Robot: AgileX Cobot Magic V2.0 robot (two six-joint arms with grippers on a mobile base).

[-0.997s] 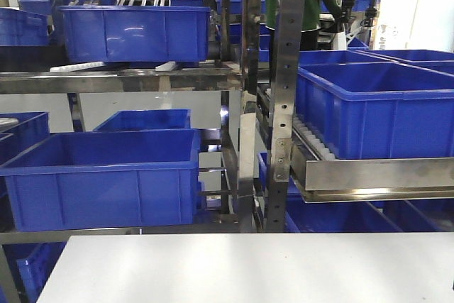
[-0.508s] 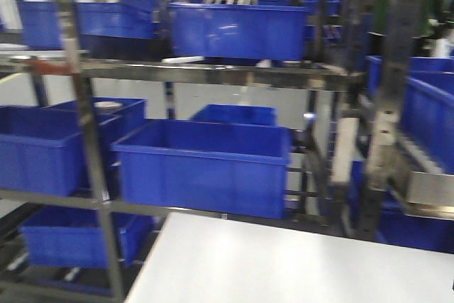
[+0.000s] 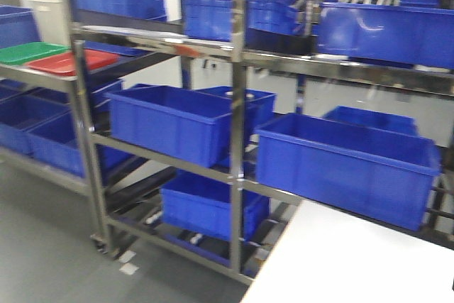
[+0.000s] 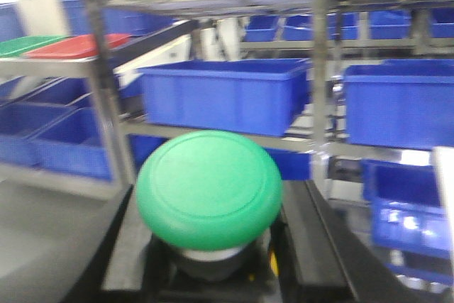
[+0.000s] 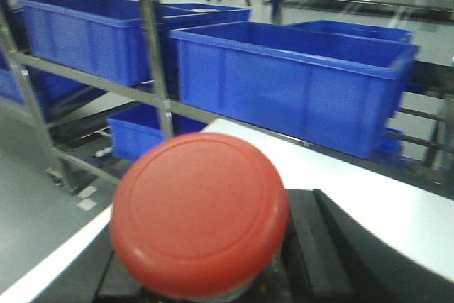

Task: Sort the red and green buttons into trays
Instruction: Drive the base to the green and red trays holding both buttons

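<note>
Fingers (image 4: 122, 250) of left claw (image 4: 216, 193) clamp green button (image 4: 209, 186), right claw (image 5: 206, 207) clamps red button (image 5: 198, 211) (each centred between fingers)

One green button (image 4: 209, 189); one red button (image 5: 198, 214); one green tray (image 3: 28, 52); one red tray (image 3: 67, 63).
</note>
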